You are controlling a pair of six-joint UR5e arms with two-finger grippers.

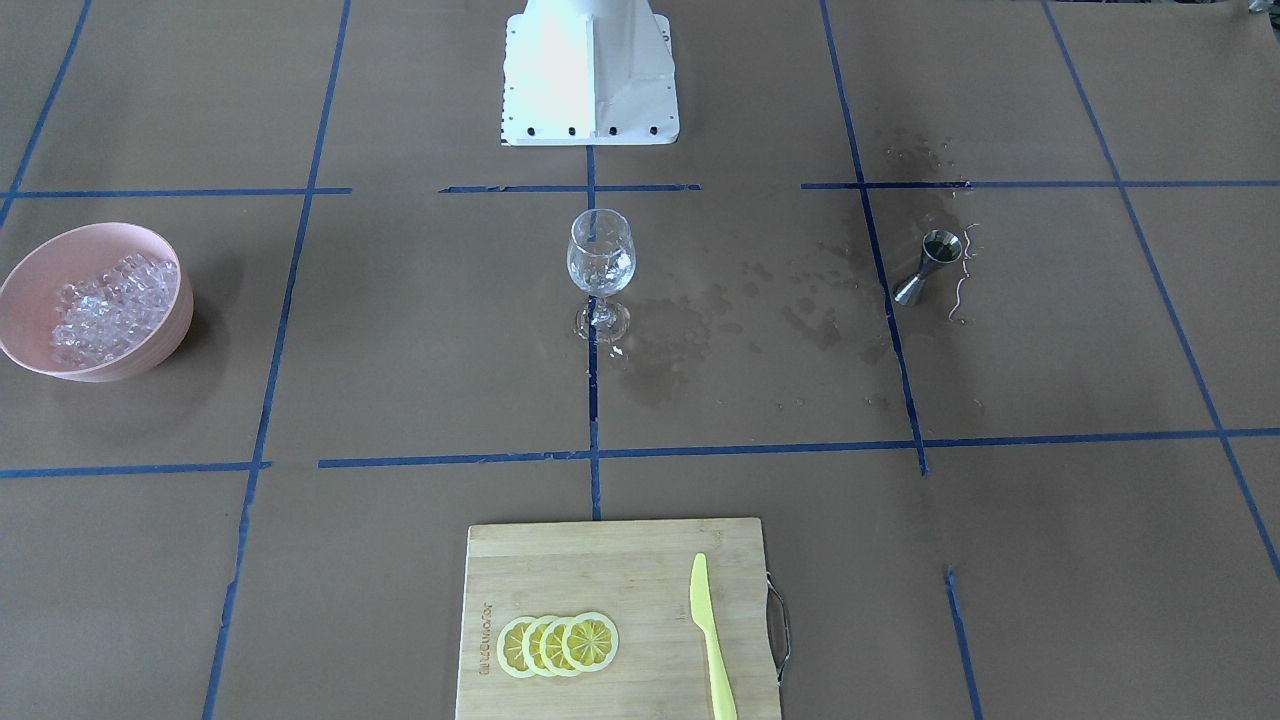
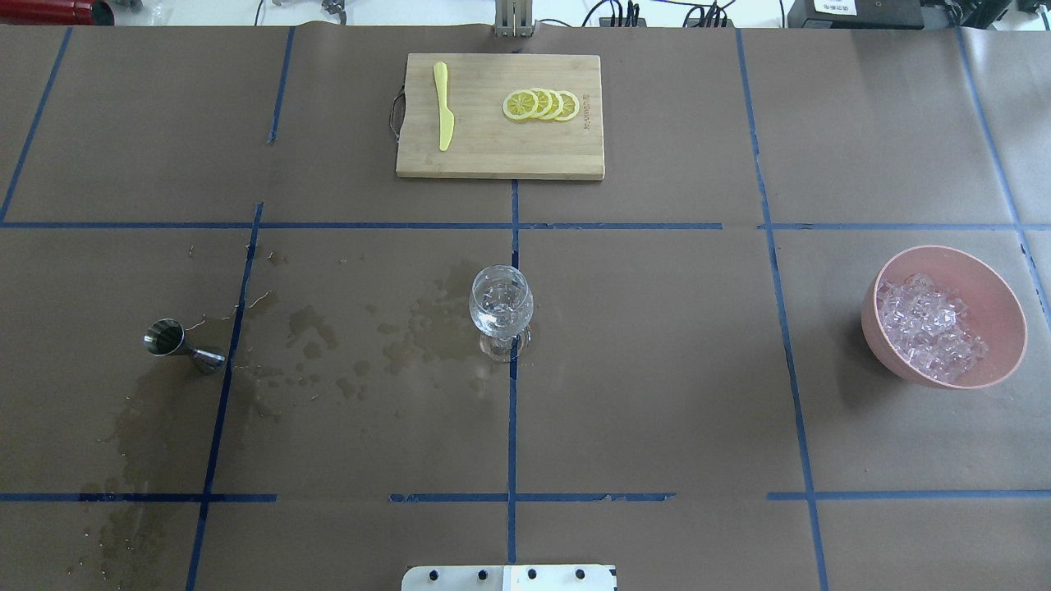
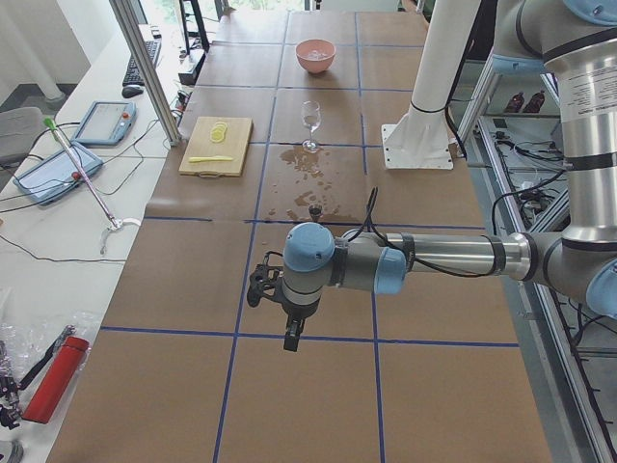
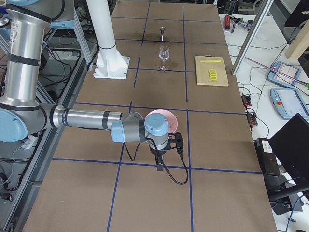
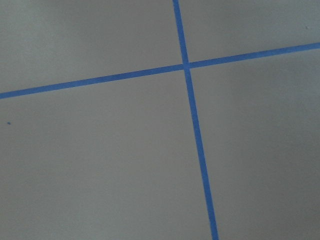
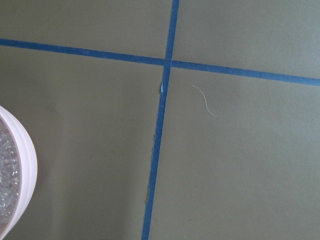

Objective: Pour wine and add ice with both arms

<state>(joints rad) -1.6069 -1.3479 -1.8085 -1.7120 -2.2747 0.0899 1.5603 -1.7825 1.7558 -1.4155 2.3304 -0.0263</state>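
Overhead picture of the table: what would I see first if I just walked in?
Probably the pink bowl heaped with glittery ice, over on the robot's right side. Next comes the clear wine glass, standing alone in the middle with dark wet patches spread to its left. At the far edge, a wooden cutting board holds yellow lemon slices and a yellow knife.

ice (image 2: 932, 324) in bowl (image 2: 989, 286) | glass (image 2: 501, 302) between jigger (image 2: 182, 345) and bowl | board (image 2: 493, 152) beyond
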